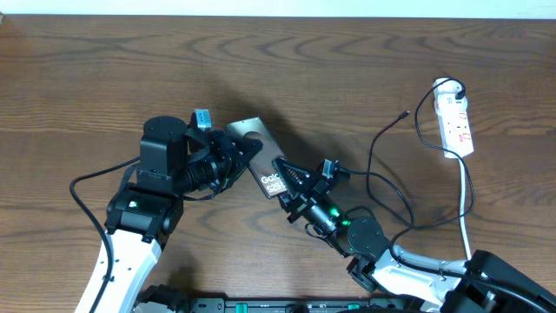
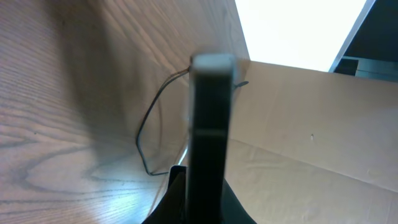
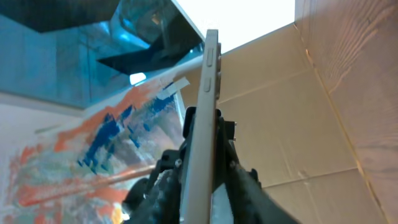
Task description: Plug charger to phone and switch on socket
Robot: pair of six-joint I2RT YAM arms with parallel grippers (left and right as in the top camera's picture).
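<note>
Both jaws (left, right) around phone [image 1: 263, 149]

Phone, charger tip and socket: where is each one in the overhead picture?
phone [image 1: 263, 158], overhead view, on its dark face between circle and lettering.
charger tip [image 1: 405, 114], overhead view, on the cable's free end.
socket [image 1: 457, 126], overhead view, middle of its white face.

Left gripper [image 1: 241, 155] reaches in from the left, right gripper [image 1: 285, 174] from lower right. Both sets of jaws are clamped on opposite ends of the phone [image 1: 261, 148].
</note>
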